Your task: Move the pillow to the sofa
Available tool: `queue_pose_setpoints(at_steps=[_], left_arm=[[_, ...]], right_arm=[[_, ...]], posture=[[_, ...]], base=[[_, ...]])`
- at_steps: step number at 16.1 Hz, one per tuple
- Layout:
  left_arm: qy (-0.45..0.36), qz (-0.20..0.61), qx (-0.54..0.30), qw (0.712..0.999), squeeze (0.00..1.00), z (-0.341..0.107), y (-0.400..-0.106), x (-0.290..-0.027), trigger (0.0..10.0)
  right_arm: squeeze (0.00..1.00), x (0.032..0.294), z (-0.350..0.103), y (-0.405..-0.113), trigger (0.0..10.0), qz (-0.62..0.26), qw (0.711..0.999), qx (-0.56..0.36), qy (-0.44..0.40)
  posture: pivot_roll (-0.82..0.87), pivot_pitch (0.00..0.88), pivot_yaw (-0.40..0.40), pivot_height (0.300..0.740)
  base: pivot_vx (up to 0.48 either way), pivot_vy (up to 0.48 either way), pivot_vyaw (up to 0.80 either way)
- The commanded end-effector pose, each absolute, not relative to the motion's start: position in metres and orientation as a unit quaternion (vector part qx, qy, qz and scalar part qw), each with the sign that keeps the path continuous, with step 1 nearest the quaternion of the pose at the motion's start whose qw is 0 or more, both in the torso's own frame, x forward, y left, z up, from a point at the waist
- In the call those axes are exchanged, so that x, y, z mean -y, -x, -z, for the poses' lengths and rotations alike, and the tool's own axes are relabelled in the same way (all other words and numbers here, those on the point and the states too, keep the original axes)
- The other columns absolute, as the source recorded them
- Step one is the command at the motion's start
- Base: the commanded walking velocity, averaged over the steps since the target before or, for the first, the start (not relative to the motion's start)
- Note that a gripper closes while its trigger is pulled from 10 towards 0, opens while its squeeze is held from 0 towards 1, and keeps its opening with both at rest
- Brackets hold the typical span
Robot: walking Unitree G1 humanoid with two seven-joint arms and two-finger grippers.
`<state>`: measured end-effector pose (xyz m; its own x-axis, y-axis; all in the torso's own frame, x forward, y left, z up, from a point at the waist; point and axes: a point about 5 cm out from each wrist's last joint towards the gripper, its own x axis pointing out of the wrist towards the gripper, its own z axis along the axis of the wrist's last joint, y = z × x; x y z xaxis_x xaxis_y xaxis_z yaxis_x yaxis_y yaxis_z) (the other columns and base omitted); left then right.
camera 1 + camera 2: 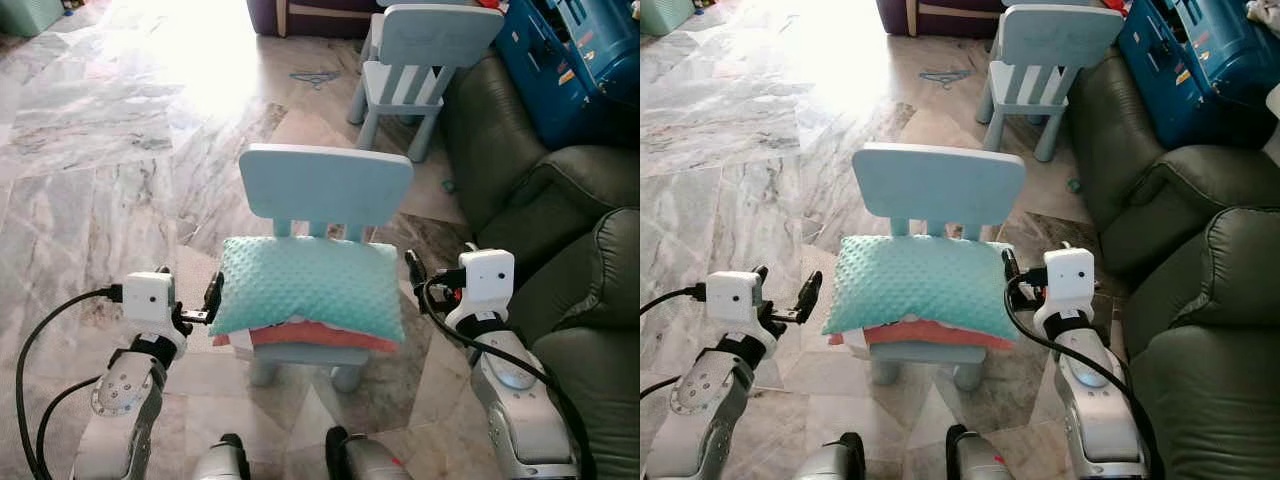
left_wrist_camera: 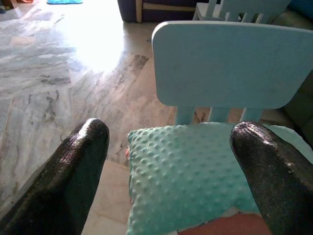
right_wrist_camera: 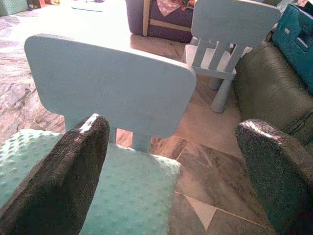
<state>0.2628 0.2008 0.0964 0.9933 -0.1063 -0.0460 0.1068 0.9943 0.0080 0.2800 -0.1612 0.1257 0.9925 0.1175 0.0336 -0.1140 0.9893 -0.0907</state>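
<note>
I see the pillow (image 1: 310,284), mint green with a dotted texture, lying on the seat of a small pale blue chair (image 1: 325,186) right in front of me. Under it a salmon-coloured layer shows along the near edge. The chair stands on a marble floor (image 1: 90,150), its backrest on the far side of the pillow.

My left gripper (image 1: 190,300) hangs at the pillow's left end, just beside its edge; in the left wrist view its two black fingers (image 2: 68,171) are spread wide, with the pillow's left corner lying between them and nothing grasped. My right gripper (image 1: 428,272) sits at the pillow's right end, close to its edge; in the right wrist view its fingers (image 3: 68,166) are likewise spread apart, released, framing the chair's backrest and the pillow's right corner. I cannot tell whether either gripper touches the fabric.

The sofa (image 1: 580,260), dark olive green, runs along the right side, near the chair. A second pale blue chair (image 1: 420,60) stands farther off, beside the sofa's far arm, and a blue case (image 1: 570,60) sits at the far right.
</note>
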Motion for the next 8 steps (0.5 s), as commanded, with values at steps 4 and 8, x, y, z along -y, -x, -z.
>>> queue_pose_setpoints(at_steps=[4,8], left_arm=[[-0.002,0.060,-0.036,0.998,0.00,-0.093,-0.263,-0.197,10.0],[-0.003,0.071,-0.037,0.997,0.00,-0.092,-0.266,-0.192,10.0]], right_arm=[[0.00,0.159,-0.127,-0.278,10.0,-0.055,0.998,0.017,0.036],[0.00,0.159,-0.127,-0.280,10.0,-0.049,0.998,0.017,0.038]], posture=[[-0.01,0.240,-0.037,0.740],[-0.02,0.243,-0.035,0.740]], base=[[0.000,0.000,0.00],[0.000,0.000,0.00]])
